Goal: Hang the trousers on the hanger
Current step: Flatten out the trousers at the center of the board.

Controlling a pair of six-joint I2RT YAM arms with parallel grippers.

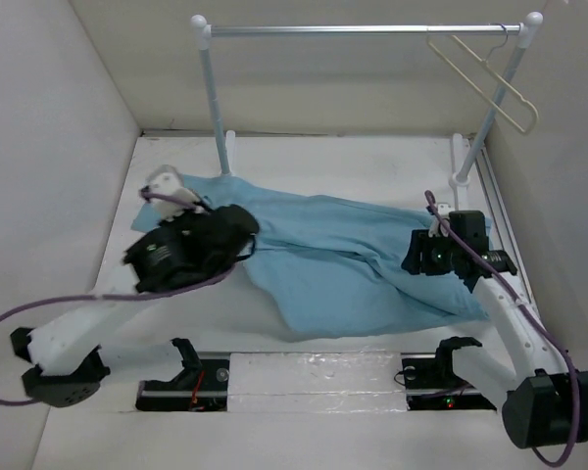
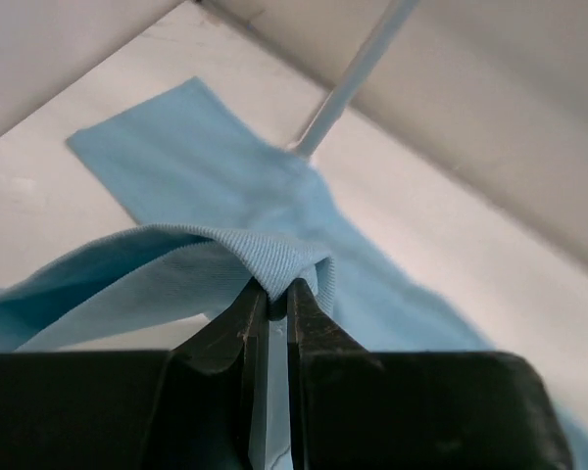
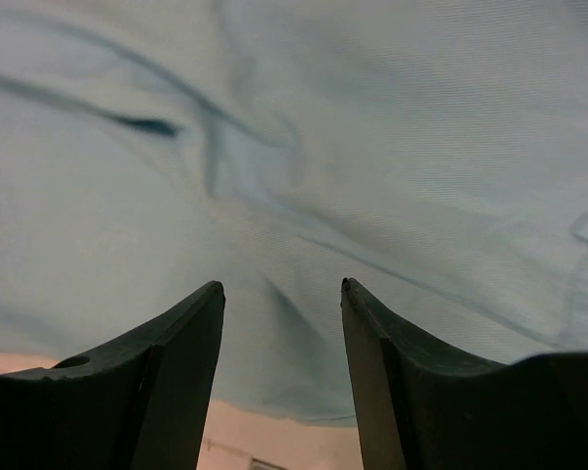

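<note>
The black left gripper (image 2: 277,294) is clamped on a raised fold of the light sky-blue, thin, wrinkly cloth trousers (image 1: 343,259), probably to lift that end off the white table (image 1: 353,162). The black right gripper (image 3: 282,286) hovers just above the cloth's other end with jaws apart, grasping nothing, likely placed for a second hold. The trousers lie spread and creased between both arms. Far behind, the thin pale beige triangular hanger (image 1: 495,71) hangs bare from the white-posted metal rail (image 1: 363,29), well apart from the garment.
</note>
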